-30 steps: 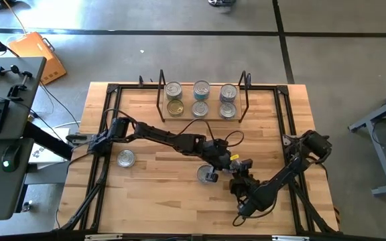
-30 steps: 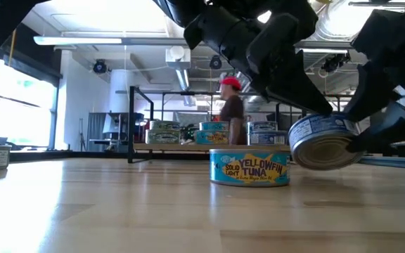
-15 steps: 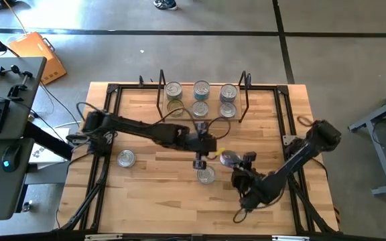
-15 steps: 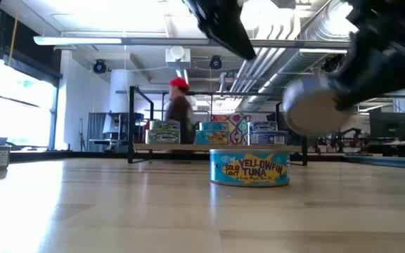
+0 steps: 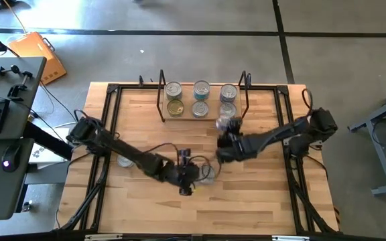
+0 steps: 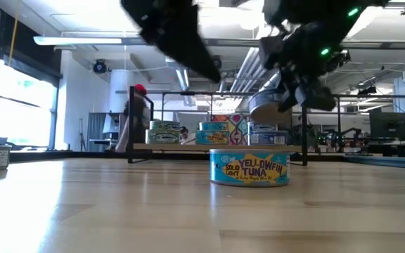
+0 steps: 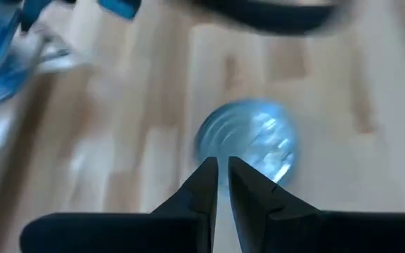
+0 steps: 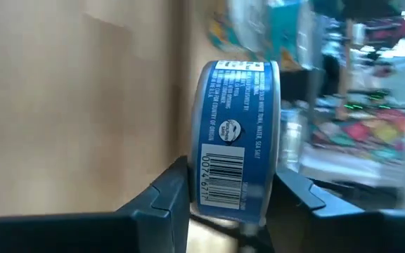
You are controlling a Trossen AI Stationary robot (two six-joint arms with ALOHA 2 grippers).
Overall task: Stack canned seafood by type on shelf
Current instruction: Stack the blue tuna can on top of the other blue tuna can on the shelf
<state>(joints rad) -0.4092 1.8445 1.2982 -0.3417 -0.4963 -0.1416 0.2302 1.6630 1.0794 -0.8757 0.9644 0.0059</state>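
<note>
Holding a blue-labelled can (image 8: 235,133) on its edge between its fingers (image 8: 164,193), the right gripper (image 5: 228,127) hangs in the air just in front of the shelf (image 5: 202,115), near its right upright. Nine cans (image 5: 200,98) stand on the shelf. The left gripper (image 5: 191,175), fingers (image 7: 204,184) nearly together and holding nothing, hovers over a yellowfin tuna can (image 6: 249,167) on the tabletop (image 5: 153,201). Another can (image 5: 125,159) sits near the tabletop's left side.
</note>
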